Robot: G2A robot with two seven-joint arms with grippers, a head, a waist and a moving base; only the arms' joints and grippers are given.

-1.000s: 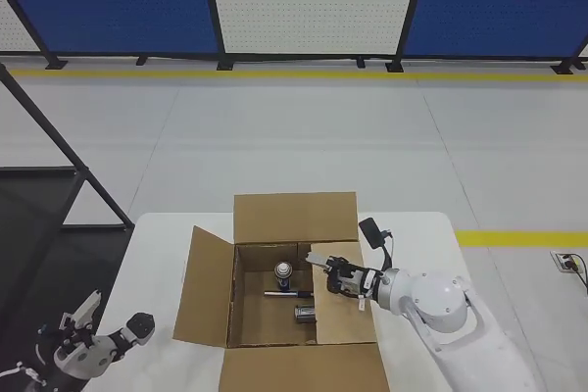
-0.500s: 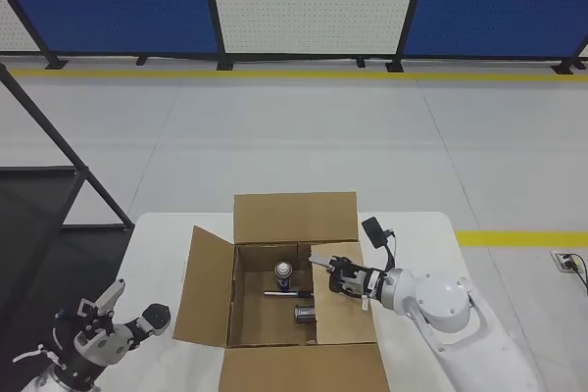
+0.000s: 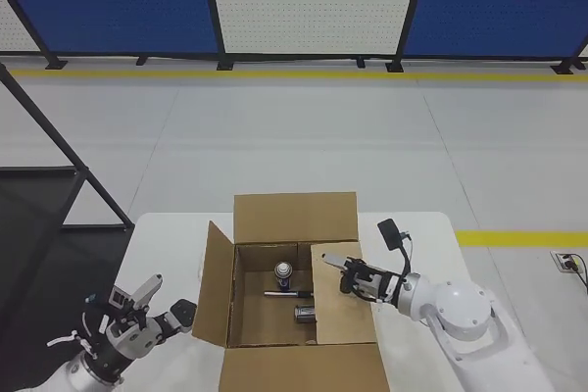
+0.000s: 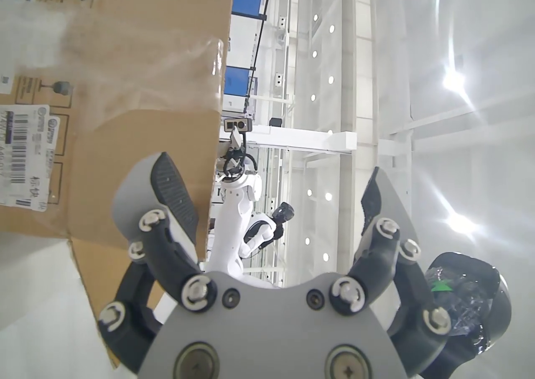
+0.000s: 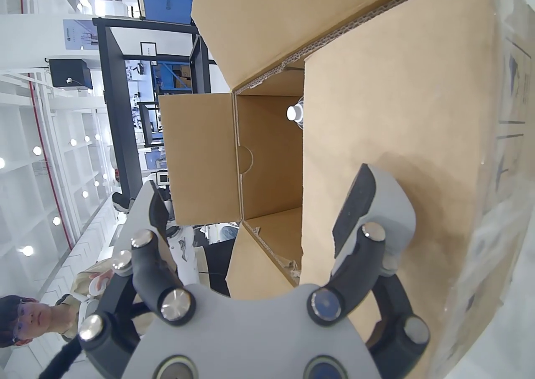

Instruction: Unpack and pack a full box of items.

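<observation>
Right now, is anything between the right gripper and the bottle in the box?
Yes: the right flap leans in over the opening, under the open right gripper, and its edge partly hides the bottle from the right wrist view.

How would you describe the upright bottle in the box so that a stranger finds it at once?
Look into the open cardboard box on the white table. Of the items on its floor, the bottle is farthest from the robot. It alone stands upright, showing a round pale cap.
</observation>
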